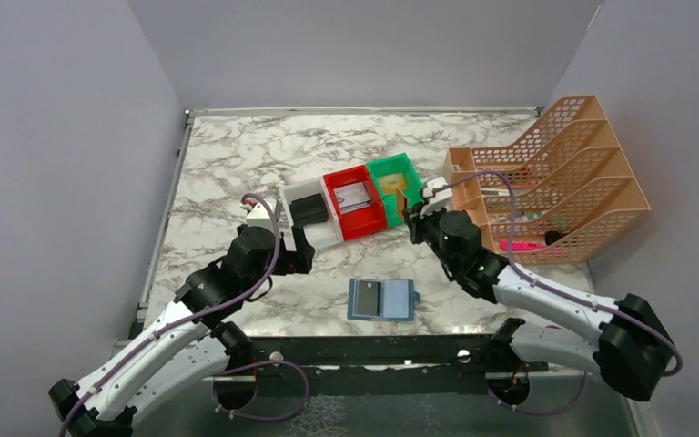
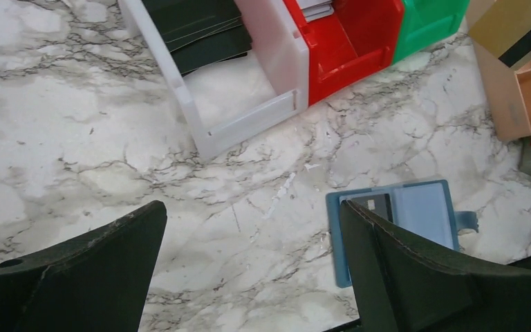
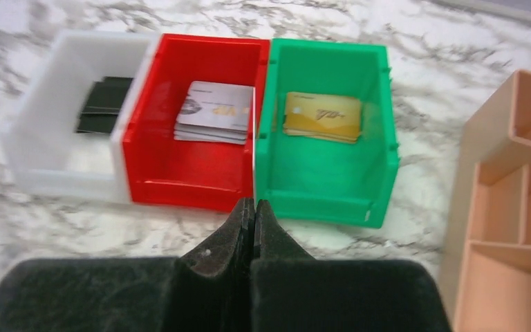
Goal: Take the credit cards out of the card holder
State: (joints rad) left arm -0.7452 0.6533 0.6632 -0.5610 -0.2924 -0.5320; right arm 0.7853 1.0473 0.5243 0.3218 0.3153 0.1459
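The teal-blue card holder (image 1: 382,299) lies open and flat near the table's front edge, between the two arms. In the left wrist view (image 2: 415,211) a dark card (image 2: 373,205) sits in its left pocket, partly hidden by my right finger. My left gripper (image 1: 298,248) is open and empty, above bare marble left of the holder (image 2: 252,225). My right gripper (image 1: 411,218) is shut with a gold card between its fingers (image 3: 254,207), just in front of the red and green bins.
Three bins stand in a row: a white bin (image 1: 308,211) with black cards (image 3: 104,104), a red bin (image 1: 355,202) with silver cards (image 3: 216,111), a green bin (image 1: 399,182) with gold cards (image 3: 321,115). An orange mesh file rack (image 1: 555,182) stands at the right.
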